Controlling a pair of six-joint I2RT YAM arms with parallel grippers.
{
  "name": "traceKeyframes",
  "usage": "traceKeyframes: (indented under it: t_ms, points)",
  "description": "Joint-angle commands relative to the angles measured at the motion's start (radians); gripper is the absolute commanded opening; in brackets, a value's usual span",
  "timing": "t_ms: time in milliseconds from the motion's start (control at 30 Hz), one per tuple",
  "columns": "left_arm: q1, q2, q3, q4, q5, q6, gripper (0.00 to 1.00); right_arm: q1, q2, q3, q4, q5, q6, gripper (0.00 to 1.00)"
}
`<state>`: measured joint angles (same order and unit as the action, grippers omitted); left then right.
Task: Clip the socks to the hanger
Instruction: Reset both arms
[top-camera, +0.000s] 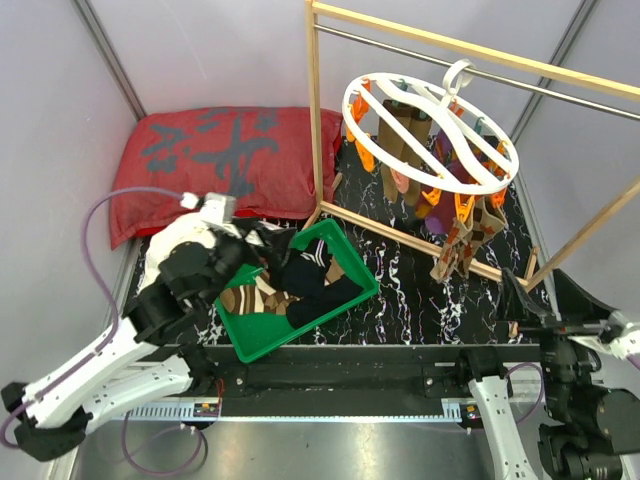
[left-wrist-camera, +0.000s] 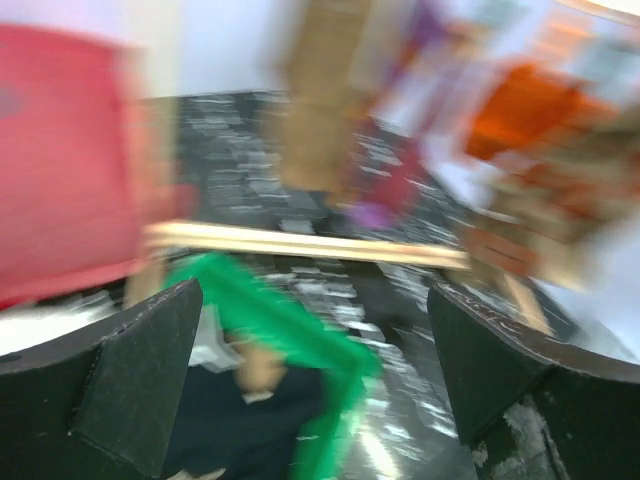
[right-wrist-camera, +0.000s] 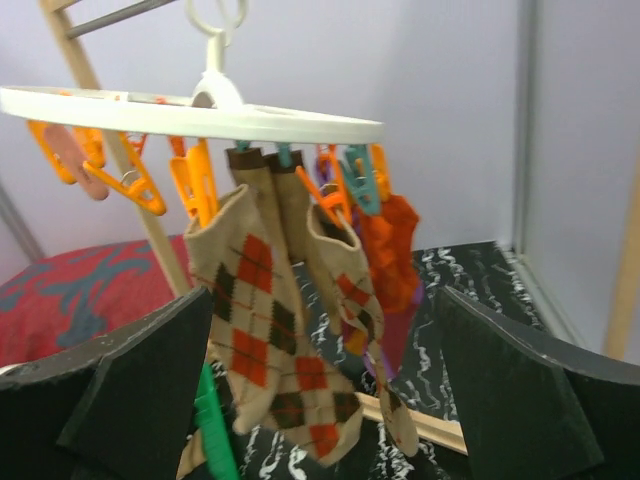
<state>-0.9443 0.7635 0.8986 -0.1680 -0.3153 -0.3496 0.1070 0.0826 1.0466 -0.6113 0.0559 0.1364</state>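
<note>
Under the hanger (right-wrist-camera: 250, 122) socks (right-wrist-camera: 262, 310) hang toes-down; left gripper (left-wrist-camera: 315, 300) and right gripper (right-wrist-camera: 325, 300) gape empty.

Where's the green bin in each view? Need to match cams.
Top external: green bin lower centre-left.
Left wrist: green bin blurred, bottom centre.
Right wrist: green bin only a sliver, bottom left.
Shared landmark: wooden base bar of the rail frame.
</note>
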Motion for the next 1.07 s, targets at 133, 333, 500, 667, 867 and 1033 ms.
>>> traceKeyframes:
  t_ms: [133, 333, 500, 667, 867, 1033]
  points:
    - [0.125, -0.327, -0.104, -0.325, -0.313, -0.072, 0.99, 0.007, -0.069, 0.009, -0.137, 0.183, -0.066, 1.0]
    - [0.125, -0.633, -0.148, -0.477, -0.425, -0.098, 0.99, 0.007, -0.069, 0.047, -0.219, 0.151, -0.074, 1.0]
    - [0.125, -0.751, -0.122, -0.539, -0.439, -0.071, 0.99, 0.007, -0.07, 0.082, -0.255, 0.128, -0.061, 1.0]
    - [0.125, -0.756, -0.099, -0.562, -0.443, -0.077, 0.99, 0.007, -0.067, 0.104, -0.257, 0.121, -0.041, 1.0]
    - [0.125, -0.759, -0.089, -0.562, -0.438, -0.068, 0.99, 0.007, -0.063, 0.116, -0.269, 0.13, -0.035, 1.0]
    - [0.125, -0.788, -0.095, -0.564, -0.426, -0.072, 0.99, 0.005, -0.07, 0.118, -0.281, 0.11, -0.034, 1.0]
